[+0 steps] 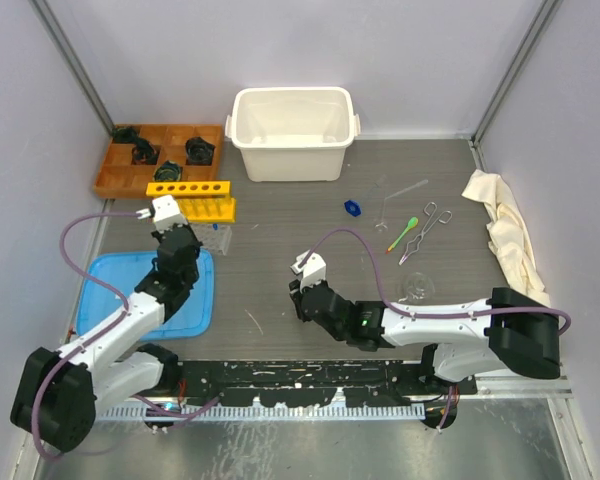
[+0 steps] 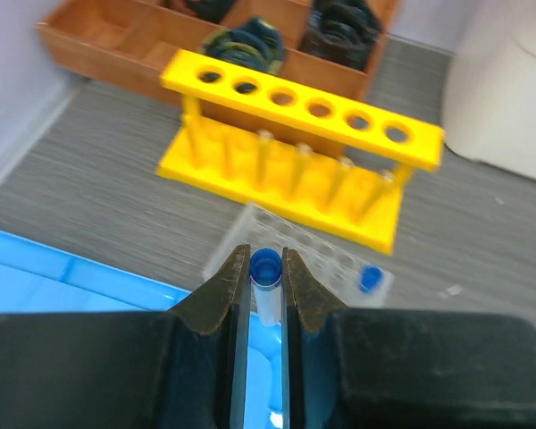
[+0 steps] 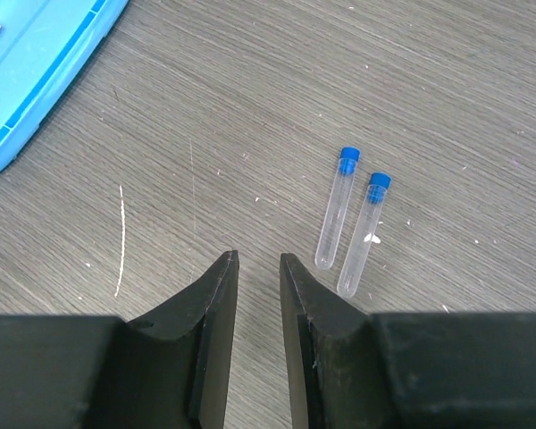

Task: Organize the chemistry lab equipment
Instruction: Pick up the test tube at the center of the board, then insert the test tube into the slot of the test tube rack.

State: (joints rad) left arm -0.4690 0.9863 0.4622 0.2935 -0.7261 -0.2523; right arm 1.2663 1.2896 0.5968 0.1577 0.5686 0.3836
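On my left wrist feed, the left gripper [image 2: 266,257] is pinched on 1 clear tube [image 2: 268,302] with a blue cap [image 2: 266,264]. It is held over the edge of the blue tray [image 2: 62,277], in front of the yellow rack [image 2: 304,112] (6 holes along its top bar). The right gripper [image 3: 257,261] hangs over the table [image 3: 429,89], jaws narrowly apart with nothing between them. 2 capped tubes [image 3: 337,210] lie side by side just right of its fingertips.

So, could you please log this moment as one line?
left gripper: shut on capped tube | right gripper: open, empty, near two loose tubes
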